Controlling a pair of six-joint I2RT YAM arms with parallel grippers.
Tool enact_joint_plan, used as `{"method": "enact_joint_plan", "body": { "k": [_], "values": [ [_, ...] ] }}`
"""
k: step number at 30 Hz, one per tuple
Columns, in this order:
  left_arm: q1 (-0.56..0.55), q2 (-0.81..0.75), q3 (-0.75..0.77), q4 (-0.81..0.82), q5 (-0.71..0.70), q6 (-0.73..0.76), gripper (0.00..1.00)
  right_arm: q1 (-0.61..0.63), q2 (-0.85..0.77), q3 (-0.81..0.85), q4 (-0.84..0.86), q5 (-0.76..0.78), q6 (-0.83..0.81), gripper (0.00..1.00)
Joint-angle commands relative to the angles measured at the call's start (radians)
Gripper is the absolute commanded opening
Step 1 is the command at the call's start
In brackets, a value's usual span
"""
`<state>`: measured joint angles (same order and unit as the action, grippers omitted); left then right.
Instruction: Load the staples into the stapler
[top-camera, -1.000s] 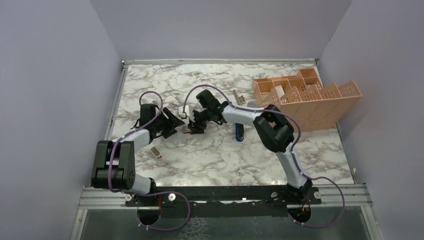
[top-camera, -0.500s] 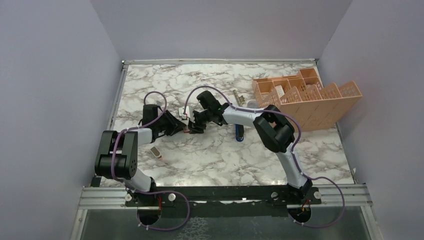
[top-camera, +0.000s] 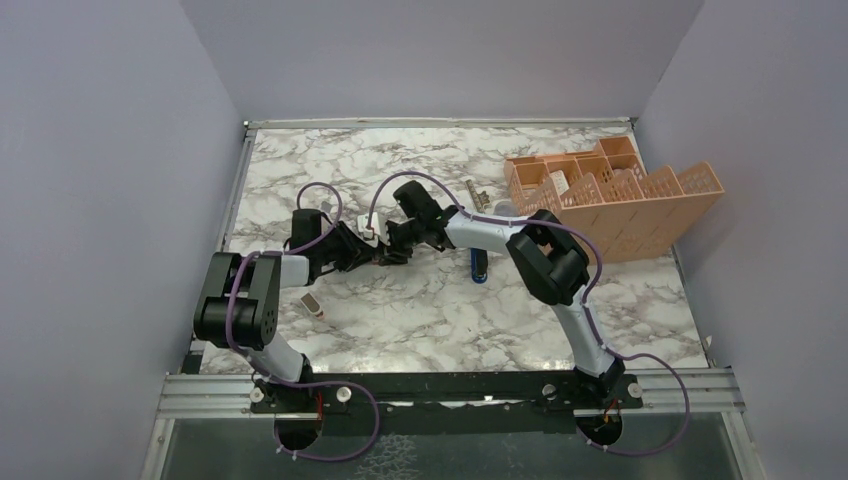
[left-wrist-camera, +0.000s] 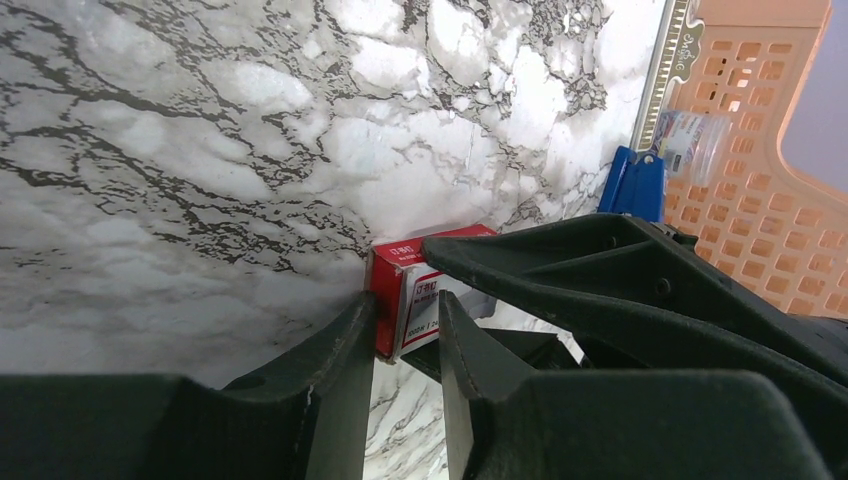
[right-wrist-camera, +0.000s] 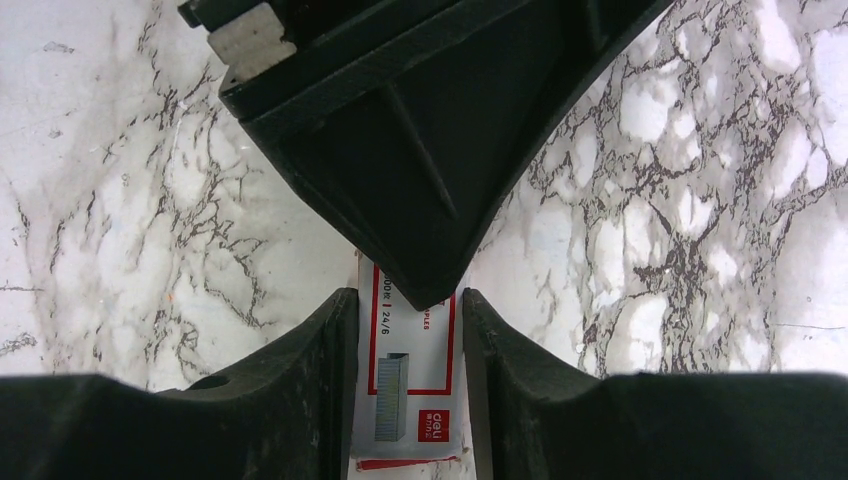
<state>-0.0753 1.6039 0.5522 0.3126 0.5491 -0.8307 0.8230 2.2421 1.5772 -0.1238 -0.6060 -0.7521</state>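
The red-and-white staple box (top-camera: 372, 250) lies mid-table, and both grippers meet on it. My left gripper (top-camera: 364, 252) comes in from the left and is still part open at the box's (left-wrist-camera: 400, 265) near end, one finger by its red side and the other by its white face. My right gripper (top-camera: 388, 249) comes in from the right and is shut across the box's (right-wrist-camera: 412, 400) width, with both fingers (right-wrist-camera: 320, 370) pressed against its long edges. The staples are hidden inside the box. The blue stapler (top-camera: 480, 265) lies on the marble to the right, also in the left wrist view (left-wrist-camera: 632, 185).
An orange mesh organiser (top-camera: 610, 195) stands at the back right, close behind the stapler. A small tan-and-white block (top-camera: 313, 304) lies near the left arm. A thin metal strip (top-camera: 476, 192) lies behind the right gripper. Metal rails edge the table.
My left gripper has slid right to the box and partly closed at its end. My right gripper's fingers have narrowed onto the box's sides. The box has stayed in place.
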Motion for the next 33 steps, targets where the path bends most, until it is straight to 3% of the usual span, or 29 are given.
{"method": "enact_joint_plan", "body": {
  "k": [1,9,14,20,24,30,33],
  "values": [
    [-0.028,0.025,0.012,0.061,0.063,-0.003,0.29,0.006,0.017,-0.029,0.014,0.052,-0.013,0.37],
    [-0.049,0.053,0.005,0.100,0.051,-0.027,0.29,0.007,0.039,0.016,-0.016,-0.032,0.013,0.38],
    [-0.050,0.044,0.008,0.106,0.050,-0.020,0.29,0.005,0.004,-0.037,0.036,-0.001,0.047,0.41],
    [-0.050,0.042,0.003,0.104,0.009,-0.012,0.26,-0.020,-0.076,-0.109,0.078,0.079,0.116,0.62],
    [-0.049,0.039,0.007,0.090,-0.004,0.001,0.28,-0.041,-0.096,-0.124,0.038,0.080,0.094,0.68],
    [-0.049,0.031,0.028,0.046,-0.019,0.026,0.32,-0.044,-0.096,-0.122,-0.028,0.081,0.028,0.69],
    [-0.050,0.028,0.040,0.025,-0.020,0.044,0.30,-0.045,-0.093,-0.120,-0.047,0.076,0.010,0.62]
  ]
}}
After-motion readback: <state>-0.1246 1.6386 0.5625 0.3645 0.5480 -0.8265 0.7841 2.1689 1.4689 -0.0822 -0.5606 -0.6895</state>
